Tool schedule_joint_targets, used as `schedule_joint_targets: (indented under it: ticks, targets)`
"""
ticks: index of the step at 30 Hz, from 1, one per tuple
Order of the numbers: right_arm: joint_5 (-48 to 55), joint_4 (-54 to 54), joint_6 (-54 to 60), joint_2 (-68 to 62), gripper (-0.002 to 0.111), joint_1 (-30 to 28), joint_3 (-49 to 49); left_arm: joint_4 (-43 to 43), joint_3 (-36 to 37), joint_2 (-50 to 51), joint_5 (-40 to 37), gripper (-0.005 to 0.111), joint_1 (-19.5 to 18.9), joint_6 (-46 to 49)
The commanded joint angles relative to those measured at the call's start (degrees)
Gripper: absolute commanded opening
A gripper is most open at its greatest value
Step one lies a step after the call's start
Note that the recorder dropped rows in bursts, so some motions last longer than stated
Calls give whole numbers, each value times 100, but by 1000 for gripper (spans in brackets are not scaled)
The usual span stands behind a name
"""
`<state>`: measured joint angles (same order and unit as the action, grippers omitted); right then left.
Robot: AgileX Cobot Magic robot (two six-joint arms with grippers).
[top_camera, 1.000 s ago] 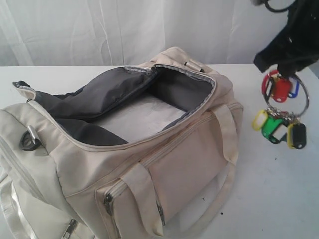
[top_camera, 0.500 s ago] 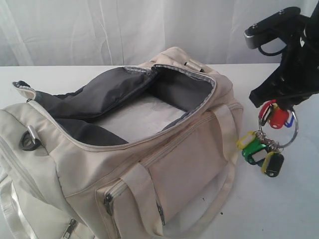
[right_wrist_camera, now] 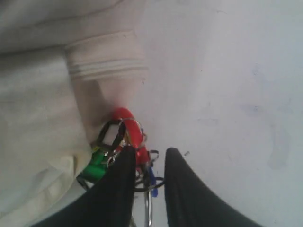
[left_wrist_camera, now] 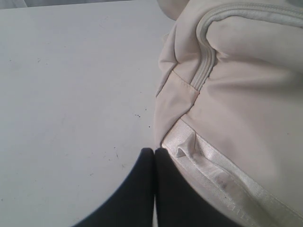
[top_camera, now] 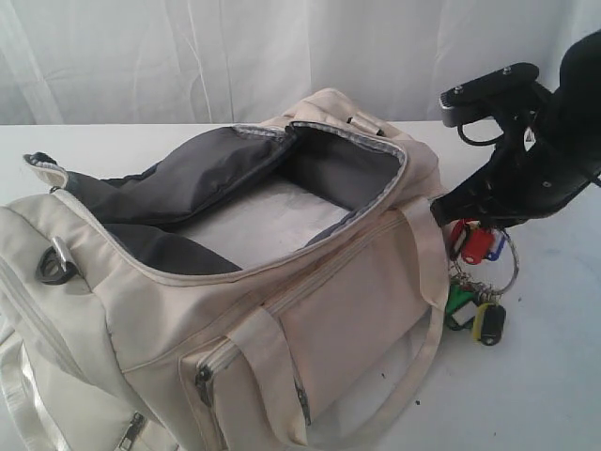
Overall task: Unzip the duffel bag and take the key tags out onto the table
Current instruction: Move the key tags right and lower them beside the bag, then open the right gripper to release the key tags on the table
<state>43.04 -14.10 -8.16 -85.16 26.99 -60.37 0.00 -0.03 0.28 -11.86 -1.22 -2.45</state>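
White curtain (top_camera: pixel 188 56) behind, plain white desk (top_camera: pixel 554 395) under everything. The duffel bag (top_camera: pixel 357 291) is unzipped with its mouth gaping, just to the side of my right gripper (right_wrist_camera: pixel 147 155). That gripper is pinched narrow on the key tags (top_camera: pixel 476 246). The bunch hangs straight below it, just beside the bag's strap handle (top_camera: pixel 424 249). Can't tell if the lowest tags touch the desk. My left gripper (left_wrist_camera: pixel 154 158) is closed on nothing, next to the bag's end wall.

Risks, my read:
- The tags or ring could hook the strap handle, because they hang so close to it. Any sideways move would then drag the bag.
- The grip looks off-centre, with the ring near one finger's edge, so it could slip early.
- Opening here could drop the tags on the strap instead of bare desk. I'd shift away from the bag first.
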Motion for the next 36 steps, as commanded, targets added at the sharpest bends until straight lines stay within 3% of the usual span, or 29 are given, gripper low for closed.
schedule_joint_targets:
  ticks: [1, 13, 36]
  targets:
    - [-597, -32, -276, 23, 0, -29, 306, 0, 3, -28, 5, 0, 11, -33]
    - [-1375, -93, -560, -26, 0, -29, 1242, 0, 3, -28, 5, 0, 11, -33]
    - [-1780, 268, -414, -923, 3, -29, 1380, 0, 3, -28, 5, 0, 11, -33]
